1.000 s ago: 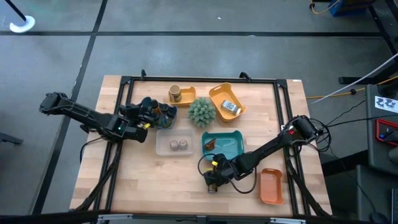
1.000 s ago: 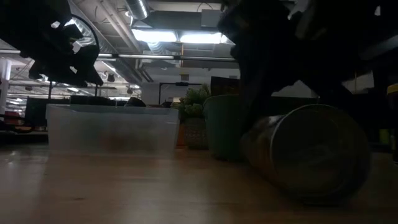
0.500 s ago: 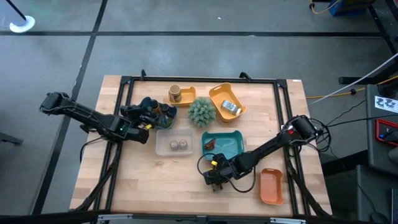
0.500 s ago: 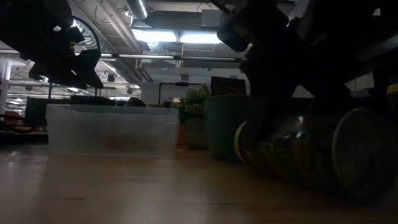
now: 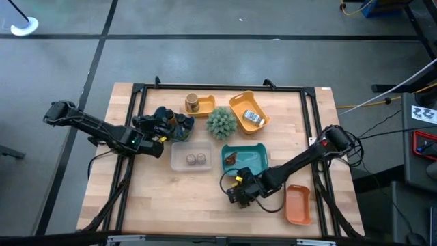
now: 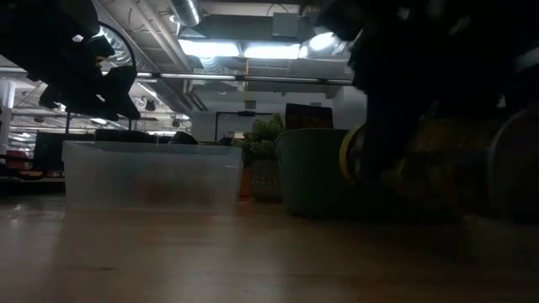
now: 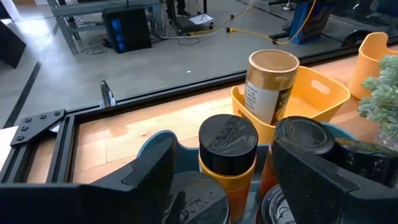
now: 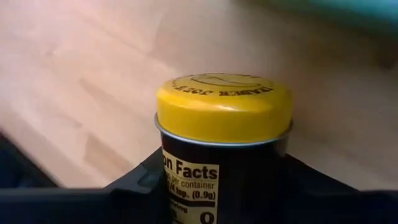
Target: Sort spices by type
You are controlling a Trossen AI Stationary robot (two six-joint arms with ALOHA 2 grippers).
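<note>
My right gripper (image 5: 239, 193) is near the table's near edge, just in front of the teal tray (image 5: 254, 164), and is shut on a yellow-lidded jar (image 8: 224, 124). My left gripper (image 5: 158, 130) hovers open over a blue tray (image 5: 186, 124) of dark-capped jars. Its fingers stand on either side of one dark-capped jar (image 7: 227, 144) without touching it. A tan jar (image 5: 193, 103) stands in a yellow tray, two grey tins (image 5: 196, 159) lie in the clear tray, and an amber packet (image 5: 231, 158) lies in the teal tray. My right gripper pinches the yellow-lidded jar by its dark body (image 8: 217, 180), just below the lid, one finger (image 8: 140, 183) on each side. The jar lies along the fingers, its lid end (image 8: 224, 102) sticking out past them. In the low view it lies about level (image 6: 421, 168), seemingly off the wood.
A white-blue sachet (image 5: 252, 117) lies in the far orange tray (image 5: 239, 102). A green spiky plant (image 5: 220, 123) stands mid-table. Another orange tray (image 5: 298, 203) sits by the near right edge. A black frame (image 5: 140, 96) borders the table. Bare wood lies at near left.
My right gripper has shifted slightly toward the table's right with the jar. The jar has turned about: its base faced the near edge, and now it lies sideways with its yellow lid toward the left. It has risen from the wood. The left arm has kept still.
</note>
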